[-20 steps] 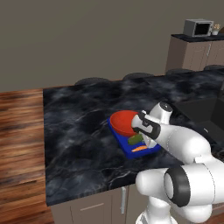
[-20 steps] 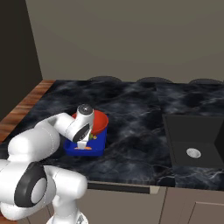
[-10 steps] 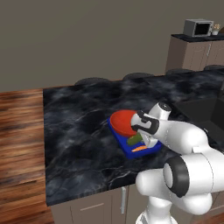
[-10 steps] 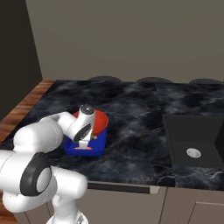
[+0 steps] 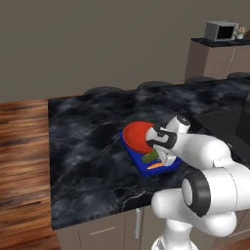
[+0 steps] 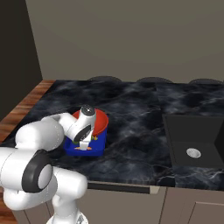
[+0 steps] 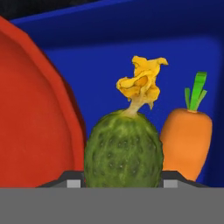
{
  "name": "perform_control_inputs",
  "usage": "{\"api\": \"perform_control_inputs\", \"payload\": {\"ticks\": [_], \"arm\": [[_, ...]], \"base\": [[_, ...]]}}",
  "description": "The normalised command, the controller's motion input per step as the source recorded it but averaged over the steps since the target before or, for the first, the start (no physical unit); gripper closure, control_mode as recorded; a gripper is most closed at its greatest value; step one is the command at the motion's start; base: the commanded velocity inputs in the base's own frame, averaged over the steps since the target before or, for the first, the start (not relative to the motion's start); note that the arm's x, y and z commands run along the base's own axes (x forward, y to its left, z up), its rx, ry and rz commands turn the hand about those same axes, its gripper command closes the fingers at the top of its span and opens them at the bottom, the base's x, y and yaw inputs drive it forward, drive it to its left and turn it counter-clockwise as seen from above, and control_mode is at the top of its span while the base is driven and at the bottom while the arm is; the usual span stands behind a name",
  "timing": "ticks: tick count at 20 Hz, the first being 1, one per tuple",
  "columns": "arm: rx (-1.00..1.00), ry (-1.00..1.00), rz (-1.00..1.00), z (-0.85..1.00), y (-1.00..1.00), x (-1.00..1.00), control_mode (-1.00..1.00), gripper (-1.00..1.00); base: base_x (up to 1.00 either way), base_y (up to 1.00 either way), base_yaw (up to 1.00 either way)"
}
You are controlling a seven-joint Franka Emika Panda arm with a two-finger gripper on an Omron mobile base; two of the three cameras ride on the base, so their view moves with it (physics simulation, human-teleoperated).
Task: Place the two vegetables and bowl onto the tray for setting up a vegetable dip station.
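The black bench holds the blue tray near its front edge. The red bowl sits on the far end of the tray and covers much of it. The green pickle is at the near end of the tray, right beside the bowl, with a yellow flower on its tip. The orange carrot lies on the tray just beside the pickle, by the near corner. The gripper is partly open with the pickle between its jaws; it seems to hold it, low over the tray. If it lets go too high, the pickle could roll, bump the carrot, or slip over the low rim.
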Motion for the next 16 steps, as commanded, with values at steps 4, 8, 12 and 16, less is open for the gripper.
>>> {"api": "perform_control_inputs", "payload": {"ticks": [4, 8, 12, 16], "arm": [[0.00, 0.00, 0.00, -0.04, 0.00, 0.00, -1.00, 1.00], [0.00, 0.00, 0.00, -0.02, 0.00, 0.00, -1.00, -1.00], [0.00, 0.00, 0.00, -0.01, 0.00, 0.01, -1.00, -1.00], [0.00, 0.00, 0.00, 0.00, 0.00, 0.00, -1.00, -1.00]], "base": [[0.00, 0.00, 0.00], [0.00, 0.00, 0.00], [0.00, 0.00, 0.00], [0.00, 0.00, 0.00]]}}
